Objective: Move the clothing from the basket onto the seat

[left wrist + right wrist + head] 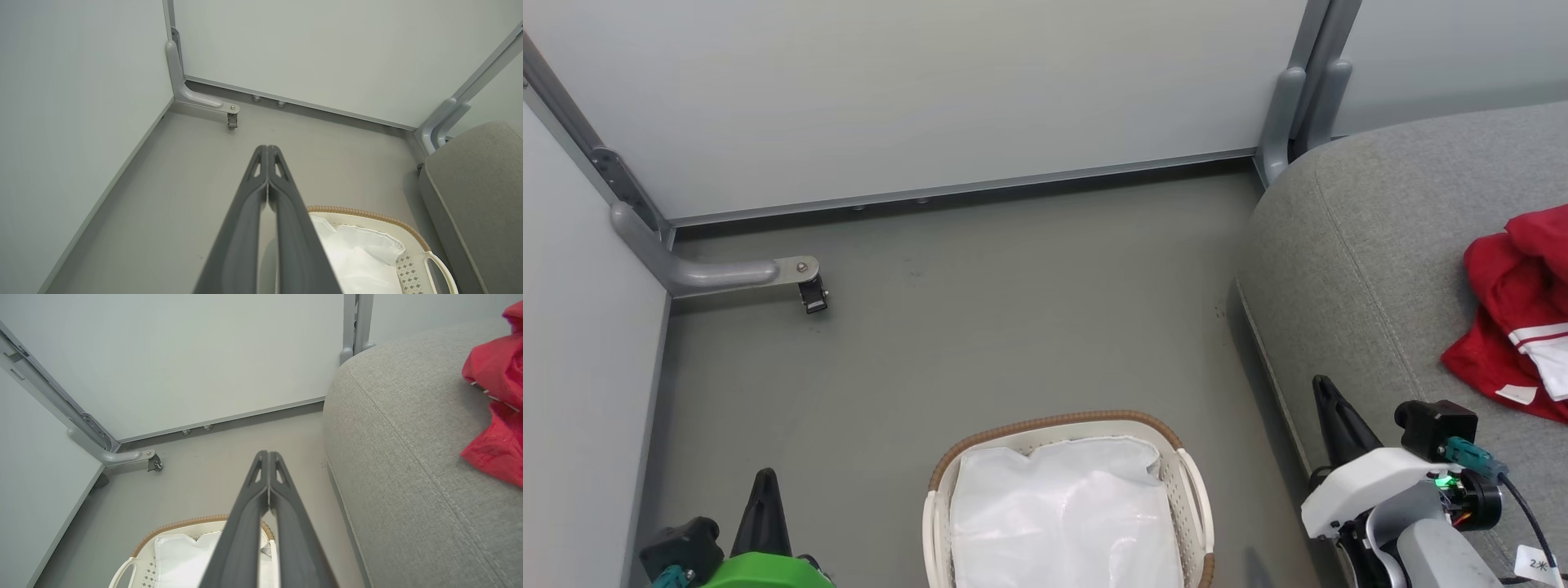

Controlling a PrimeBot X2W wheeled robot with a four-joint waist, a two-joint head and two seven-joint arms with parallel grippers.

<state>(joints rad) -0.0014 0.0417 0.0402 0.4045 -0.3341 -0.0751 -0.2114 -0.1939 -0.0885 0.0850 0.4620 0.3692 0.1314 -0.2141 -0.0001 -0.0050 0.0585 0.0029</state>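
Clothing heaped on seat, clear of basket holding just its white liner; left gripper, right gripper closed, empty, likely because done.

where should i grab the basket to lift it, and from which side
Judging by its shape, grip a side handle loop of the basket, coming down from above: the loop stands off the wall, leaving a gap to hook through. The liner inside looks loose and would probably just pull out.

Red clothing crumpled on seat, basket beside
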